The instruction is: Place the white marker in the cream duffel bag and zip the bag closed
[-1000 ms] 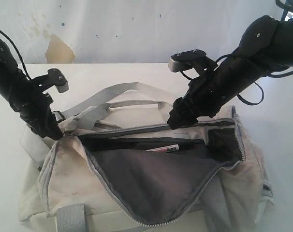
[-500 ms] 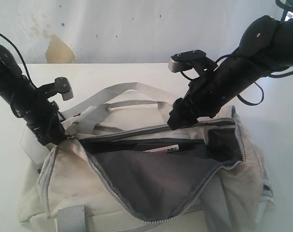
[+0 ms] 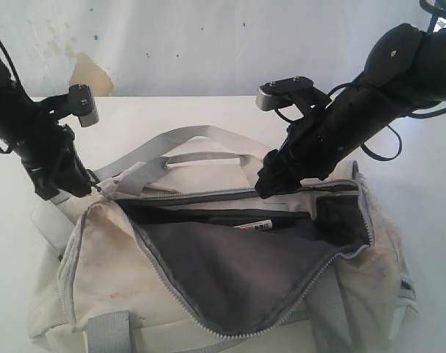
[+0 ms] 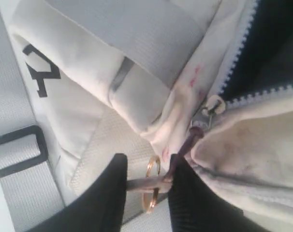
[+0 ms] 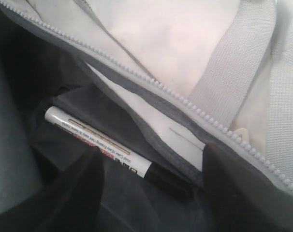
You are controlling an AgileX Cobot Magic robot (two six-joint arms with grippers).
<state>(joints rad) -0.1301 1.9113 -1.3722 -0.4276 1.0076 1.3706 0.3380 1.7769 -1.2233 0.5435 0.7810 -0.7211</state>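
Exterior view: cream duffel bag [image 3: 105,272] at the table's [image 3: 208,110] near edge, main zip gaping (grey lining [image 3: 230,279] showing). White marker [image 5: 95,141] lies inside, along the opening's far side. Left fingers [image 4: 110,193] flank the brown zip pull [image 4: 183,150] and gold ring [image 4: 147,205] at the bag's left end; clamped or not, cannot tell. Right fingers [image 5: 233,193] stand apart at the far rim.

Bright, flat light bleaches the table [image 3: 208,110] and cream duffel bag [image 3: 105,265]; the lining [image 3: 238,272] by the right gripper [image 3: 266,187] sinks into shadow. Around the left gripper [image 4: 146,193] the picture is blurred.
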